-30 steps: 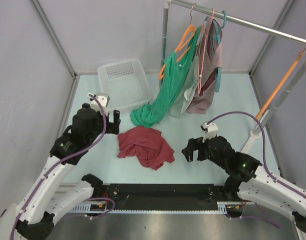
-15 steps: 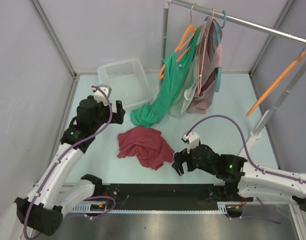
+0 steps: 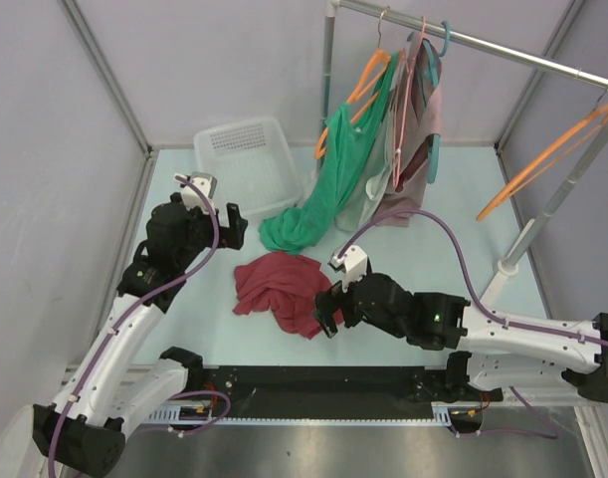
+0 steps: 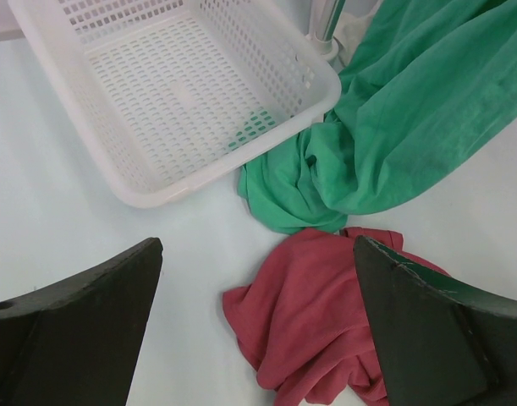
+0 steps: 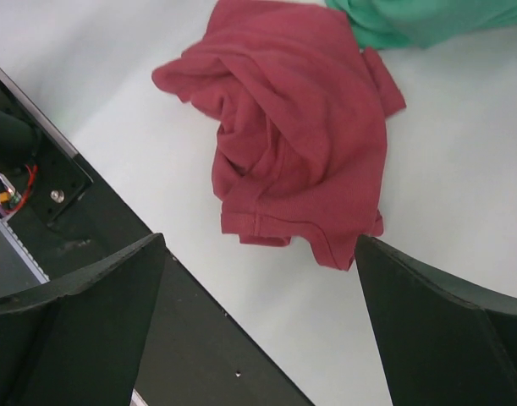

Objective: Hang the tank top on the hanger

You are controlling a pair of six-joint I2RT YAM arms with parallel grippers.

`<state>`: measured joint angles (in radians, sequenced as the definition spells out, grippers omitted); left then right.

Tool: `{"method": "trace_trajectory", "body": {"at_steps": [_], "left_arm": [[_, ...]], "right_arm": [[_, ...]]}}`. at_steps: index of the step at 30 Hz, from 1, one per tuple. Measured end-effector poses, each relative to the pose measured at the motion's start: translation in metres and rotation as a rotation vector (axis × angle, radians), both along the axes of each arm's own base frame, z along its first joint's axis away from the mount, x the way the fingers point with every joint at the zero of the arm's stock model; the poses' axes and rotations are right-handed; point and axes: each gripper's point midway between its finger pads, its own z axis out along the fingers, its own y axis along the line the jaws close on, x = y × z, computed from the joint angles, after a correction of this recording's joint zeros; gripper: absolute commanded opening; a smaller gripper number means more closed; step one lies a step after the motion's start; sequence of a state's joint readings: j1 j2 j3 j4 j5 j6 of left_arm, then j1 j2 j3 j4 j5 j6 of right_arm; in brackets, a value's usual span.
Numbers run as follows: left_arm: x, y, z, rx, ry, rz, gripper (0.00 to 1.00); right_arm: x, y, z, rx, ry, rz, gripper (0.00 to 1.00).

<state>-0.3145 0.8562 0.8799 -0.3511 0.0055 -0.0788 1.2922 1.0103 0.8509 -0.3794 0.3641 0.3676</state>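
Observation:
The maroon tank top (image 3: 284, 289) lies crumpled on the pale table near the front middle. It shows again in the left wrist view (image 4: 326, 326) and the right wrist view (image 5: 300, 144). My left gripper (image 3: 234, 224) hovers open to the upper left of it, nothing between its fingers (image 4: 258, 254). My right gripper (image 3: 328, 311) is open just off the tank top's right edge, holding nothing (image 5: 260, 245). The bare orange hanger (image 3: 542, 159) hangs by its hook from the rail at the far right, tilted.
A white perforated basket (image 3: 246, 159) sits at the back left. A long green garment (image 3: 313, 209) drapes from an orange hanger down onto the table, beside a pale pink garment (image 3: 418, 149) and a teal hanger. The rack's post foot (image 3: 507, 267) stands at the right. A black base strip (image 5: 89, 254) runs along the near edge.
My right arm has swung left, bringing its open gripper up to the tank top's right edge. My left gripper edged slightly toward the back. The bare orange hanger has swung to a flatter tilt.

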Motion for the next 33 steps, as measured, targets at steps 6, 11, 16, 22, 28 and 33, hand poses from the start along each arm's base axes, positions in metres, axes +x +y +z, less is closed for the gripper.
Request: {"method": "trace_trajectory", "body": {"at_steps": [6, 11, 16, 22, 28, 33], "left_arm": [[0.0, -0.001, 0.0, -0.003, 0.001, -0.008, 0.99], [-0.001, -0.004, 0.0, -0.008, 0.002, -0.023, 0.99], [-0.002, -0.005, 0.0, -0.01, 0.003, -0.031, 1.0], [-0.002, -0.006, 0.0, -0.012, 0.003, -0.036, 0.99], [-0.003, -0.008, 0.0, -0.016, 0.005, -0.049, 1.0], [-0.004, -0.01, 0.0, -0.019, 0.006, -0.056, 1.0]], "right_arm": [[0.007, 0.001, 0.028, 0.027, -0.054, -0.013, 0.99], [0.016, -0.012, 0.103, 0.122, -0.156, -0.051, 0.99], [0.034, -0.04, 0.217, 0.269, -0.291, -0.18, 0.99], [0.077, -0.111, 0.288, 0.239, -0.42, -0.487, 0.99], [0.086, -0.186, 0.316, 0.175, -0.499, -0.754, 0.98], [0.078, -0.239, 0.34, 0.147, -0.544, -0.931, 0.96]]}}
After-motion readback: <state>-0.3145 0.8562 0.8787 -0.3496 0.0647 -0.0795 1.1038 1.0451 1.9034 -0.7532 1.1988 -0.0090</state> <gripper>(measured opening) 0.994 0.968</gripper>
